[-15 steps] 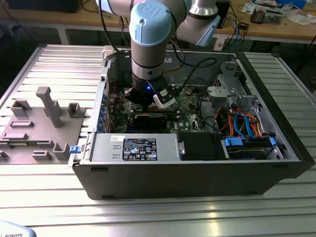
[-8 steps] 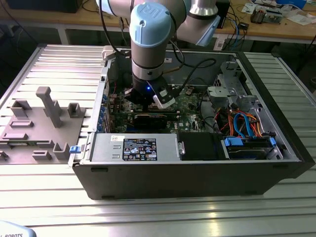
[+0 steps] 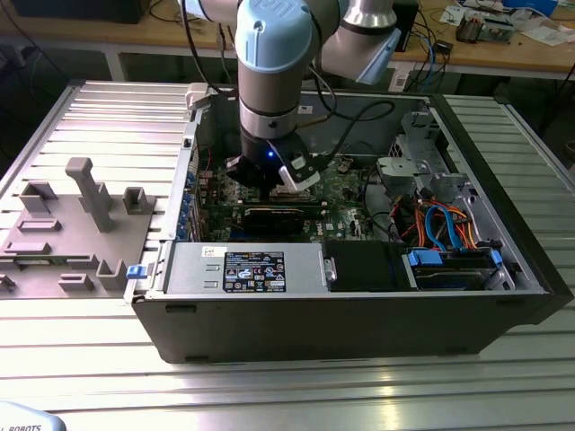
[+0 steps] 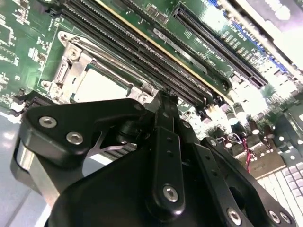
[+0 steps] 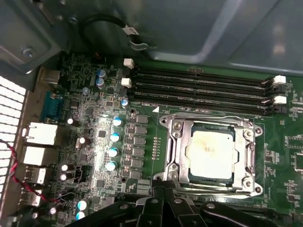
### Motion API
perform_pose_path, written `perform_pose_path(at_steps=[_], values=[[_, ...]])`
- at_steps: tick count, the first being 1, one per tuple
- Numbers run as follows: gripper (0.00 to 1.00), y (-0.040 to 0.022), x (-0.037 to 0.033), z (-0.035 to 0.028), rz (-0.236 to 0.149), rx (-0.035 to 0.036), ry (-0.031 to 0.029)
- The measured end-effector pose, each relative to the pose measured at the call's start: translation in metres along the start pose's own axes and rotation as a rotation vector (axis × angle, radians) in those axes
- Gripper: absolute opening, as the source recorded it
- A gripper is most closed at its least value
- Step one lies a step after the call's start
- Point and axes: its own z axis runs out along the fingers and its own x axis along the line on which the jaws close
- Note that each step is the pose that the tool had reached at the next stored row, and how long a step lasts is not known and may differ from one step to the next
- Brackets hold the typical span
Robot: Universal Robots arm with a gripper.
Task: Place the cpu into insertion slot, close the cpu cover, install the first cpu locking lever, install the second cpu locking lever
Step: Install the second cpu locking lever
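Item: cpu (image 5: 211, 150), seated in slot (image 5: 182, 158); cover (image 5: 177, 137) down over it, lower right of frame. Your gripper (image 5: 163, 191) sits at the slot's edge, jaws pressed together, empty. Levers: you judge them near done.

Claw (image 3: 269, 175) low inside open computer case (image 3: 359, 305), over green board (image 3: 346, 184)

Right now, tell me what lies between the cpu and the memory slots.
In the first wrist view, the cpu sits under the cover. Between it and the memory slots lie the cover's frame edge, a thin lever wire, and a strip of green board.
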Motion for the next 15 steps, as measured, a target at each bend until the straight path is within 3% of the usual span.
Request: perform_pose_path(at_steps=[2, 4, 7, 9, 11, 13, 15], values=[[0.11, 0.0000, -0.0056, -0.0001, 0.000, 0.0088, 0.0035], [0.11, 0.0005, -0.0130, 0.0001, 0.002, 0.0151, 0.0102], [0.11, 0.0017, -0.0267, 0.0008, 0.004, 0.0305, 0.0230], [0.11, 0.0049, -0.0346, 0.0016, 0.005, 0.0541, 0.0307], [0.11, 0.0079, -0.0380, 0.0021, 0.005, 0.0723, 0.0346], [0.11, 0.0151, -0.0431, 0.0035, 0.006, 0.1136, 0.0406], [0.11, 0.0193, -0.0455, 0.0044, 0.007, 0.1244, 0.0424]])
